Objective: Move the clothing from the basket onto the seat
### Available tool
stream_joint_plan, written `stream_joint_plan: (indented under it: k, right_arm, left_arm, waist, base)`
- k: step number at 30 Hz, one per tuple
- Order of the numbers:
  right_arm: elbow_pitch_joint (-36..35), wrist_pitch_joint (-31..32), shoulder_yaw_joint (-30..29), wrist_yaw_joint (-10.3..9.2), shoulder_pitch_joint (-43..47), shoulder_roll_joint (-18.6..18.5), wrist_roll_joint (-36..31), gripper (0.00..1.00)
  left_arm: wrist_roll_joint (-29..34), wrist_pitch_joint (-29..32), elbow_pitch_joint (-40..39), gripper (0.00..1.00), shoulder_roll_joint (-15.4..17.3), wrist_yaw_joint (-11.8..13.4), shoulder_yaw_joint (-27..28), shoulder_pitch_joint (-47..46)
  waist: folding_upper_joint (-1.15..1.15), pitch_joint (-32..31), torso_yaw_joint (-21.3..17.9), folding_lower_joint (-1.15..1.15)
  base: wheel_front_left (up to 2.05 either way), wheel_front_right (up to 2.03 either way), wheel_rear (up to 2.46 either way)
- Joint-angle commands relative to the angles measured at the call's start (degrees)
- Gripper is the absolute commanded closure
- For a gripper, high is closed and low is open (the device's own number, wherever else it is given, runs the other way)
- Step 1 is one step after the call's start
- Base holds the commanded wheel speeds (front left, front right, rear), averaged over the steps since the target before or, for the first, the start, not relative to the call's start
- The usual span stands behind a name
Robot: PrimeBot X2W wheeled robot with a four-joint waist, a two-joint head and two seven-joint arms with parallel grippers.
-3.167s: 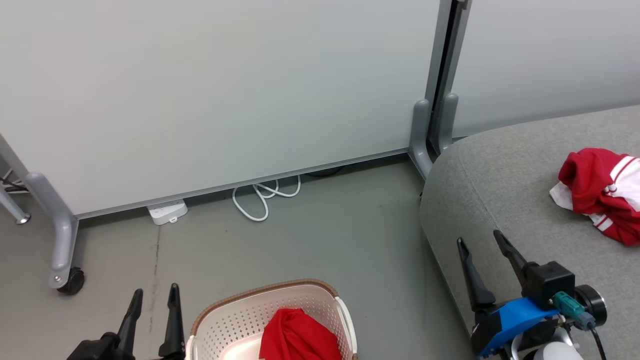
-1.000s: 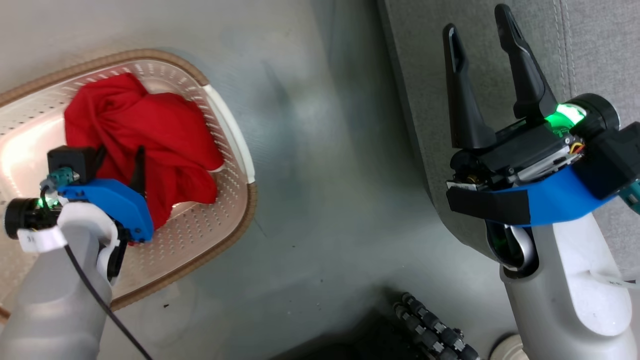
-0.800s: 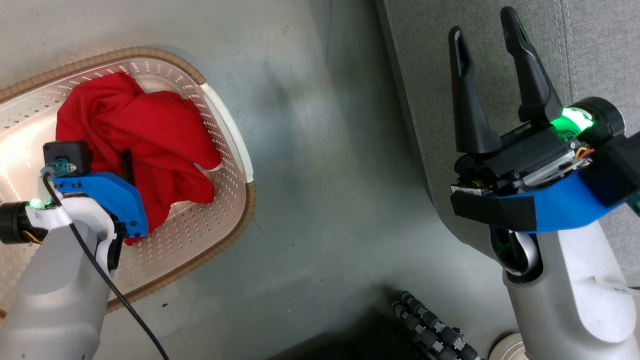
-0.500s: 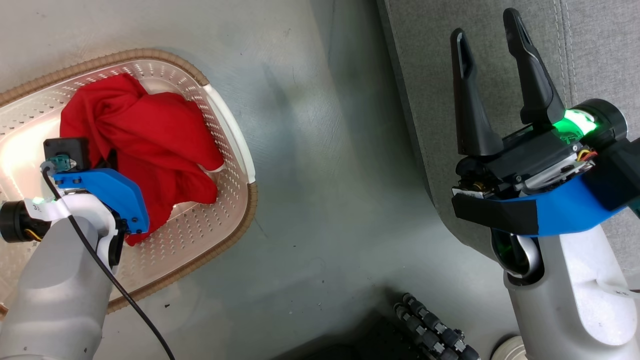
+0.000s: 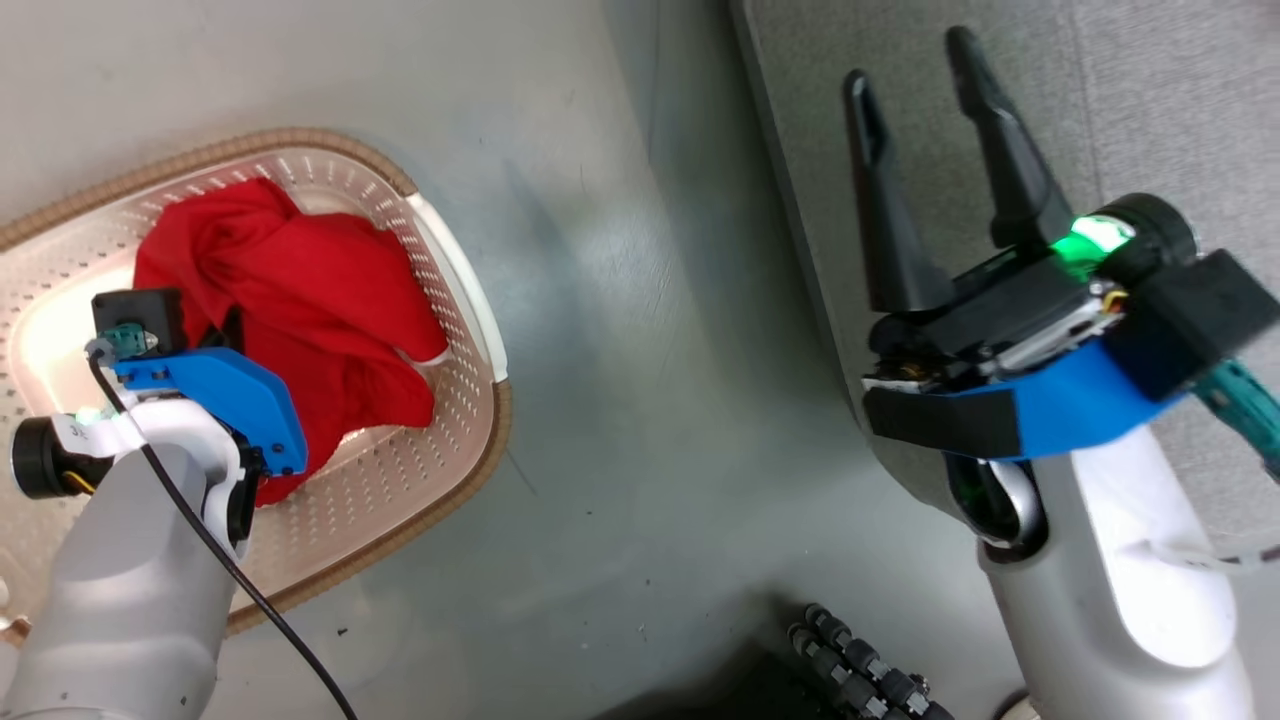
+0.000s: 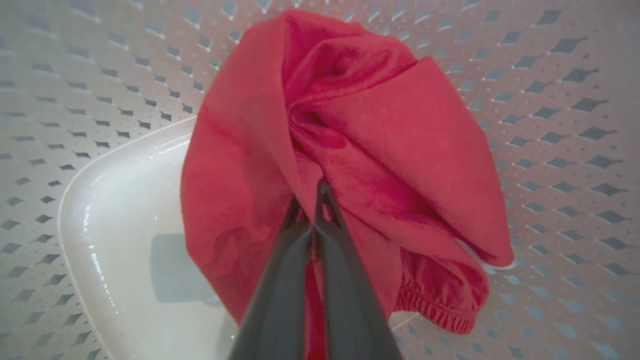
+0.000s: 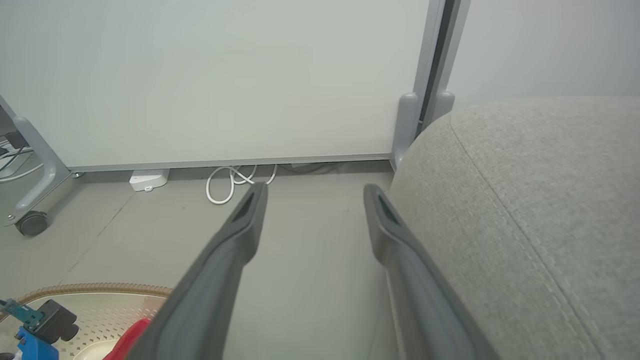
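Note:
One piece of red clothing (image 5: 310,300) lies bunched in the cream perforated basket (image 5: 470,460) on the floor at the left. My left gripper (image 5: 233,328) reaches down into it, its fingers mostly buried in the fabric. In the left wrist view that gripper (image 6: 312,200) is shut, pinching a fold of the clothing (image 6: 380,140) above the basket's floor (image 6: 115,200). My right gripper (image 5: 912,65) stands open and empty over the edge of the grey seat (image 5: 1150,100). In the right wrist view it (image 7: 315,192) points past the seat (image 7: 540,200) toward the wall.
A pale partition panel (image 7: 225,75) on grey feet stands beyond the floor, with a caster (image 7: 31,222), a white power strip (image 7: 147,180) and a looped white cable (image 7: 225,182) at its base. A black ribbed part (image 5: 860,670) lies low near my base.
My left gripper has closed on the red fabric in the basket and bunched it slightly. The head camera has shifted a little. The right gripper stays open.

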Motion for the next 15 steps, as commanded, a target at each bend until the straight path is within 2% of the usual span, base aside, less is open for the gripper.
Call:
stream_joint_plan:
  k: [1,6,15]
  right_arm:
    - [0.2,-0.2,0.1,0.01,-0.8,0.1,0.0,0.00]
    - [5.3,-0.2,0.9,0.01,-1.5,0.1,-1.4,0.00]
    - [12.2,1.4,2.2,0.01,1.2,0.0,-3.7,0.00]
  left_arm:
    - [-0.1,-0.3,0.1,1.00,0.1,-0.1,0.1,-0.2]
    - [0.7,-1.7,2.3,1.00,-2.6,-1.1,-1.9,1.7]
    - [1.2,-5.6,5.9,1.00,-7.9,-3.7,-5.1,5.4]
  waist:
    - [0.00,-1.0,-0.2,0.00]
    - [0.00,-8.0,1.7,0.00]
    - [0.00,-24.9,6.2,0.00]
  base:
    - [0.00,0.00,0.00]
    - [0.00,0.00,0.00]
    - [0.00,0.00,0.00]
